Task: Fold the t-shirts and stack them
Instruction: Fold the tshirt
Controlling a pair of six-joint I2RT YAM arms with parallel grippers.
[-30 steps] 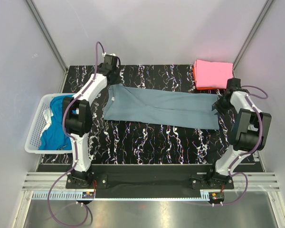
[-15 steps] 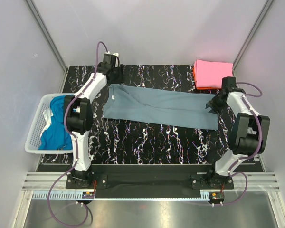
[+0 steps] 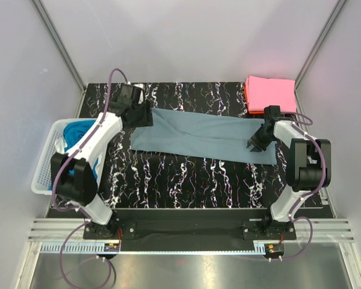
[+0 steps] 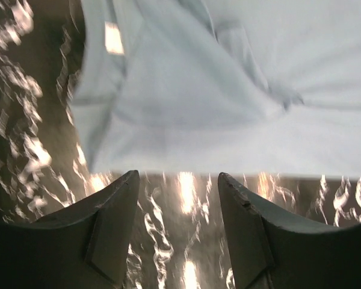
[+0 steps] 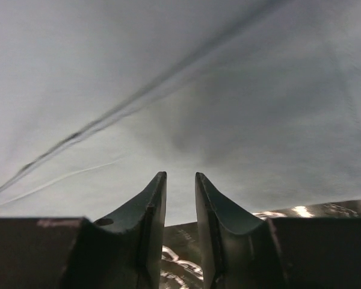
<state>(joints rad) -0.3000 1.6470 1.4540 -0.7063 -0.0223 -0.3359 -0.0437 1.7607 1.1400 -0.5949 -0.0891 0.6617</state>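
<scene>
T-shirts (image 3: 77, 128) — teal, heaped in white basket (image 3: 45, 165); left jaws spread, right jaws narrowly apart — both empty.

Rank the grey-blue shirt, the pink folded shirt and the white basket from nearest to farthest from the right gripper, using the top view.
1. grey-blue shirt, mid-table, under the right gripper.
2. pink folded shirt, far right corner.
3. white basket, far left.
</scene>
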